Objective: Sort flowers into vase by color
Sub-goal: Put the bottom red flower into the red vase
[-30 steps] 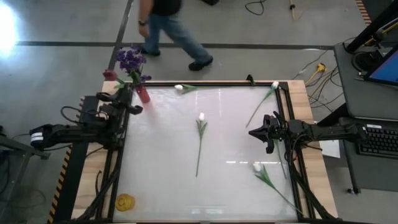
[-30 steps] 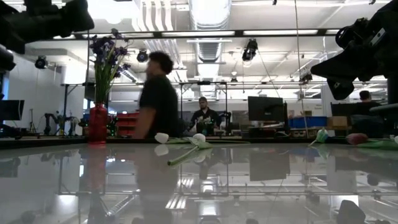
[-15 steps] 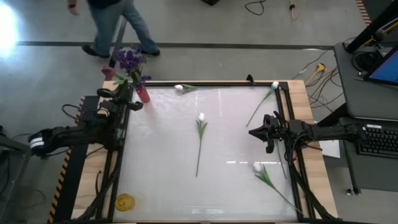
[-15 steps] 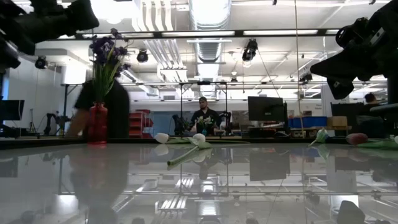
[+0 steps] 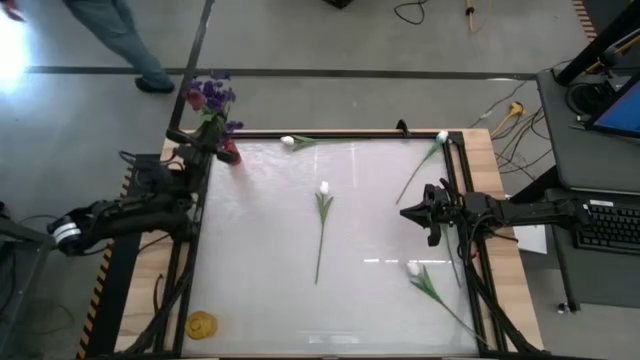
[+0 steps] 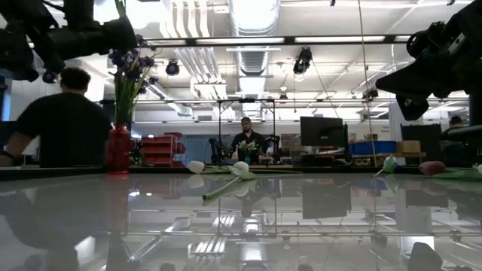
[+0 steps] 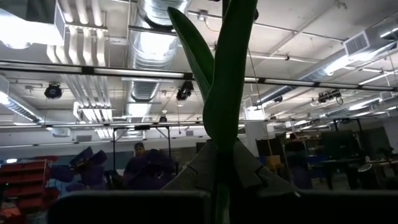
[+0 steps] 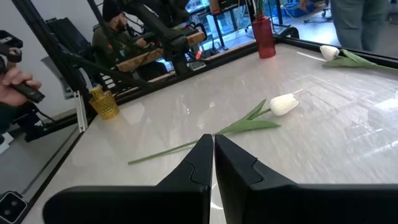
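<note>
The red vase (image 5: 229, 152) stands at the far left corner of the white table (image 5: 260, 260) and carries the purple flowers (image 5: 211, 97) on long green stems. The left gripper (image 5: 206, 133) is right at this vase, and its fingers are clenched on the green stem (image 7: 227, 112) of a dark red tulip (image 5: 195, 96). The stem stands about upright, with the blossom at the top among the purple ones — in the left wrist view only the stem and two leaves show, and the blossom is cut off.

Four white tulips lie flat on the table. The middle tulip (image 5: 322, 225) has its long axis near to far, with the bud at the far end. The far-edge tulip (image 5: 297, 141) lies left to right along the far rim, bud to the left. The far-right tulip (image 5: 420, 168) lies slanted, bud toward the far right corner. The near-right tulip (image 5: 432, 289) points its bud to the centre, and its stem runs toward the near right corner.

The right gripper (image 5: 407, 213) hovers at the right side of the table; its fingers (image 8: 199, 163) are pressed together on nothing. A yellow object (image 5: 201, 324) sits at the near left corner — hard to make out.
</note>
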`<state>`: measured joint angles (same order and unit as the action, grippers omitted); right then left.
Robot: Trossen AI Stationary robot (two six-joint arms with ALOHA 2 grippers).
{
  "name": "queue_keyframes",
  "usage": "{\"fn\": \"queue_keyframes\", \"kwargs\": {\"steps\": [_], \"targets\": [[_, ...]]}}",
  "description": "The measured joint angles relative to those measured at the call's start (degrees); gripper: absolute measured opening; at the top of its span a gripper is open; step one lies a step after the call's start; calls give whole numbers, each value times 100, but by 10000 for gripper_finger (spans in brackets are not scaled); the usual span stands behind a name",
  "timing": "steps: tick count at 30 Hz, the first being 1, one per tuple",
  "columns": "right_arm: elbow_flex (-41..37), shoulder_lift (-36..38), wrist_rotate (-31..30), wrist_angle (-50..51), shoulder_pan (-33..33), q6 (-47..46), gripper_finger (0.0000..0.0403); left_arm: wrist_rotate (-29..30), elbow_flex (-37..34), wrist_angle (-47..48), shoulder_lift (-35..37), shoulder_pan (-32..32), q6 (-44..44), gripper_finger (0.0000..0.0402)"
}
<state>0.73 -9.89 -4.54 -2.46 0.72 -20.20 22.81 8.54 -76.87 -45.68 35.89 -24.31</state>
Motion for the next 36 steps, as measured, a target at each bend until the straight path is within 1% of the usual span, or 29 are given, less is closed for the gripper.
{"fn": "queue_keyframes", "kwargs": {"steps": [3,10,14,18,25,31,36], "targets": [[0,0,2,2,1,-114,9,-37,-28,-14,-65,131,24,0],[0,0,2,7,-1,-234,9,-514,-74,-34,-222,597,555,0],[0,0,2,7,0,-234,9,-693,-76,-173,-385,768,700,0],[0,0,2,7,0,-234,9,-704,-76,-396,-562,827,708,0],[0,0,2,7,0,-234,9,-709,-78,-491,-958,894,731,0],[0,0,2,7,0,-234,9,-707,-81,-1044,-1280,972,776,0],[0,0,2,8,0,-234,9,-707,-81,-1164,-1498,1063,942,0]]}}
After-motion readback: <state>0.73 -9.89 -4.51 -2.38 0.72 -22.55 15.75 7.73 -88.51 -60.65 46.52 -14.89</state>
